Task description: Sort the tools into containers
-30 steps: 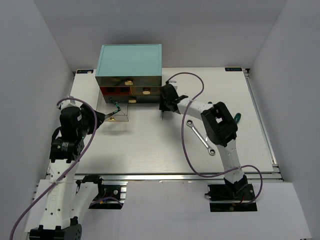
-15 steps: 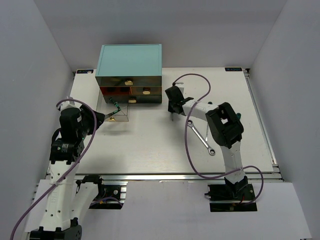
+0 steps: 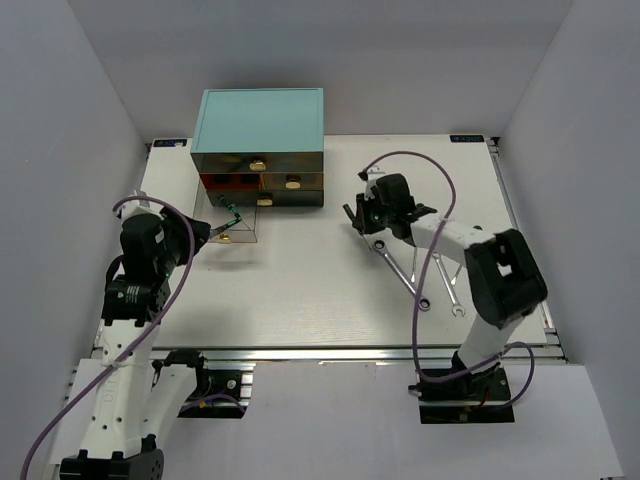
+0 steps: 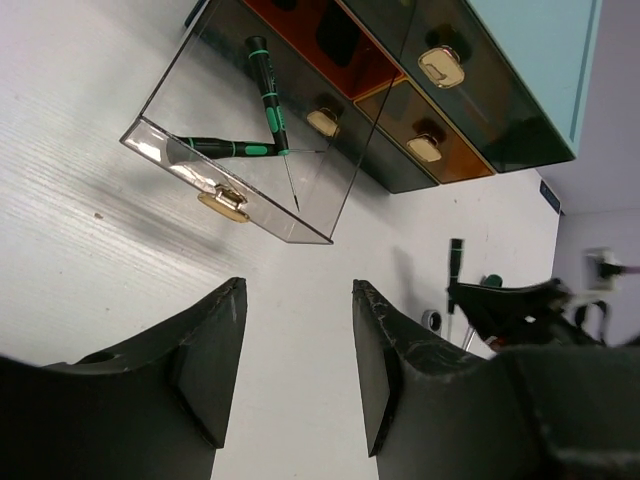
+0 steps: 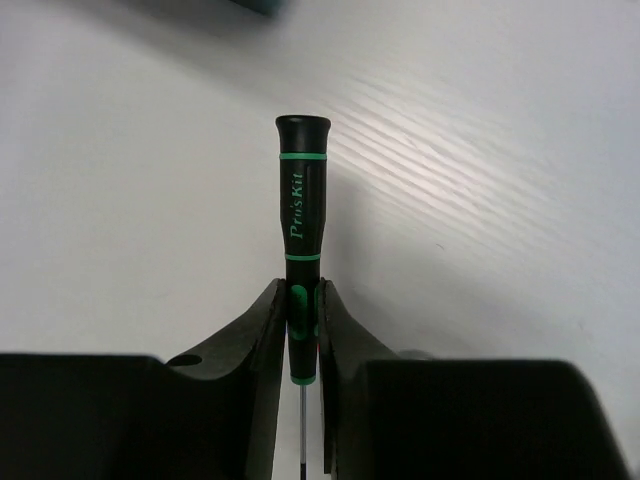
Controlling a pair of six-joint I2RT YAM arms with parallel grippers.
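Observation:
My right gripper (image 3: 357, 217) is shut on a black screwdriver with green rings (image 5: 301, 215), held just above the table to the right of the teal-topped cabinet (image 3: 262, 118). Its handle sticks out past the fingertips (image 5: 272, 305). A clear brownish drawer (image 4: 170, 152) is pulled out at the cabinet's lower left, and two black-and-green screwdrivers (image 4: 266, 88) lie in it. My left gripper (image 4: 295, 335) is open and empty, just in front of that drawer (image 3: 250, 230). Two silver wrenches (image 3: 402, 273) (image 3: 447, 287) lie on the table near the right arm.
The cabinet's other drawers are shut, with gold knobs (image 4: 438, 65) on their fronts. The open drawer juts out onto the table. White walls stand on both sides. The right arm's purple cable (image 3: 425, 170) loops over the table.
My right gripper has moved right and away from the cabinet front with the screwdriver. Its forearm swung right, uncovering a second wrench. The left arm has not moved.

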